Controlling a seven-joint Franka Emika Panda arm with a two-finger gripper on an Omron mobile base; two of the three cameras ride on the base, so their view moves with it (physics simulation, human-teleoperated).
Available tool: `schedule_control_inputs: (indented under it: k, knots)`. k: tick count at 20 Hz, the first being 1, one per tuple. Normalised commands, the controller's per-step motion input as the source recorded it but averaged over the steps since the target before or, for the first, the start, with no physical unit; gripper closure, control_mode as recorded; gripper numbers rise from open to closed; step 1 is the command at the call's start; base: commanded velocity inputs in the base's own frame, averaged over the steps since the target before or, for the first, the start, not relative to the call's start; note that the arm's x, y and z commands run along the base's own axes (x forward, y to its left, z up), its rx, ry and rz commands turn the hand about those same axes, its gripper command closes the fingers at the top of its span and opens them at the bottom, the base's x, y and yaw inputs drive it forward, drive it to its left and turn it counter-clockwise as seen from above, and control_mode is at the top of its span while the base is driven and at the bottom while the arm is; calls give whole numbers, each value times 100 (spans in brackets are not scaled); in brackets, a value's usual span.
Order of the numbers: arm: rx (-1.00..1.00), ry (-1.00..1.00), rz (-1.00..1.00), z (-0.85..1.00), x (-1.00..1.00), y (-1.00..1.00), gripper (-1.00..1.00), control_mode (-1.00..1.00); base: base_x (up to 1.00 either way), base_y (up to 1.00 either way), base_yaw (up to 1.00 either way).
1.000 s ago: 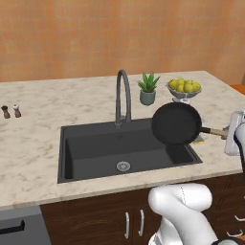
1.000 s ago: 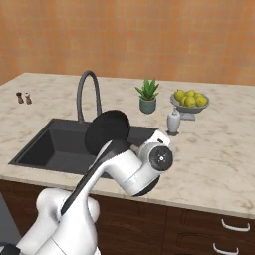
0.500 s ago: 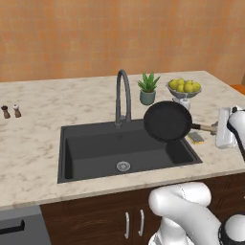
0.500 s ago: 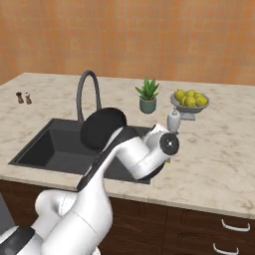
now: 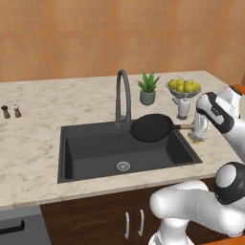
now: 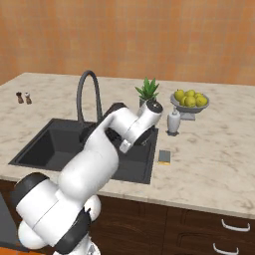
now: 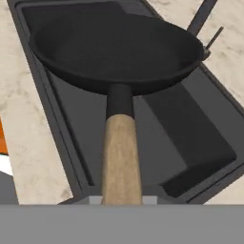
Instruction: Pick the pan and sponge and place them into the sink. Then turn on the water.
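Note:
My gripper [image 5: 194,127] is shut on the wooden handle [image 7: 119,157] of the black pan [image 5: 152,128]. It holds the pan nearly level over the right part of the dark sink [image 5: 86,153]. In the hand view the pan [image 7: 119,47] hangs above the basin, with the faucet base [image 7: 202,16] behind it. The yellow sponge [image 5: 197,139] lies on the counter just right of the sink, below my hand; the right base view has the sponge [image 6: 165,157] beside the sink's rim. No water shows at the arched faucet [image 5: 123,98].
Behind the sink's right end stand a potted plant [image 5: 148,88], a bowl of lemons [image 5: 183,87] and a small white dispenser [image 5: 183,107]. Two small shakers [image 5: 10,111] sit far left on the marble counter [image 5: 33,143].
The pan has travelled left and down a little over the sink, and has gone from tilted up to nearly level. The gripper stays shut on its handle.

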Motion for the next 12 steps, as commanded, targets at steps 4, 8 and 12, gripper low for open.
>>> schedule_control_inputs:
  k: [4, 8, 12]
  knots:
    - [0, 46, 10, -44, 93, 59, 100, -100, 0, 0, 0]
    - [0, 34, 8, -62, 71, 24, 100, -100, 0, 0, 0]
    - [0, 18, 9, -74, 42, 0, 100, -100, 0, 0, 0]
